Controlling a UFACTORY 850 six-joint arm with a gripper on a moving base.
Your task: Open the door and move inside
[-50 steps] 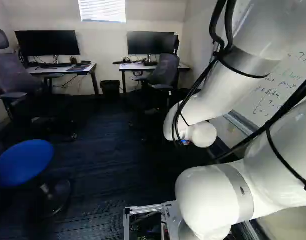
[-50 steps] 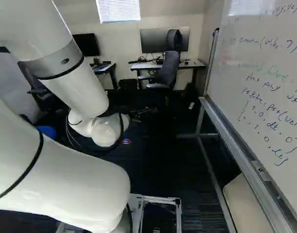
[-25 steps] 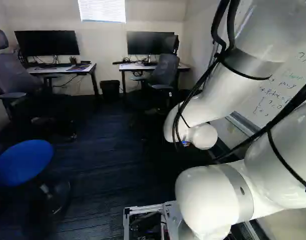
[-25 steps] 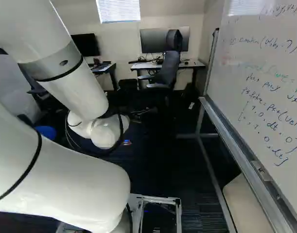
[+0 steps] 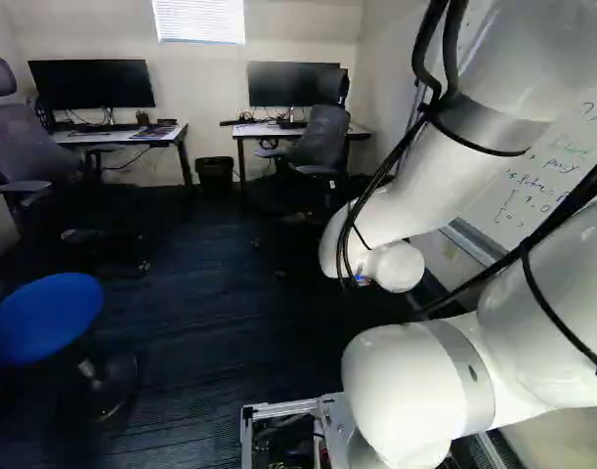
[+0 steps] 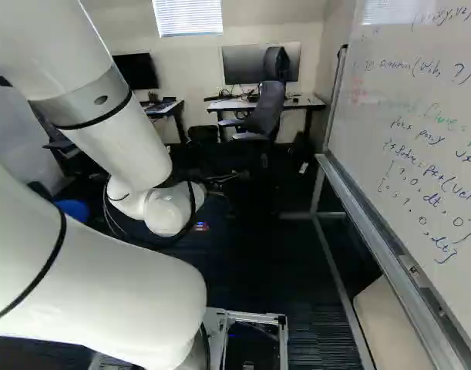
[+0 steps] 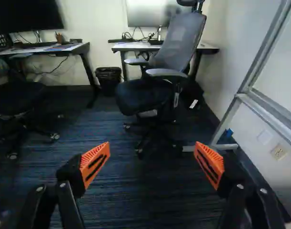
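Note:
No door shows in any view. In the wrist view my gripper (image 7: pixel 152 151) stands open, its orange pads wide apart with nothing between them. Past the fingers lies dark carpet, with an office chair (image 7: pixel 157 93) farther ahead. Both base views show the white wrist end of my arm (image 6: pixel 167 210), but it hides the fingers there.
Whiteboard (image 6: pixel 408 131) on a metal frame (image 6: pixel 331 270) along the right side. Blue stool (image 5: pixel 46 315) and another office chair (image 5: pixel 29 147) at the left of the left base view. Two desks (image 5: pixel 122 135) (image 6: pixel 266 103) with monitors and a bin (image 5: pixel 216 174) along the far wall.
The arm's upper links and cables have shifted very slightly since the earliest frames. The room stands the same in the base views, so the base has not visibly moved.

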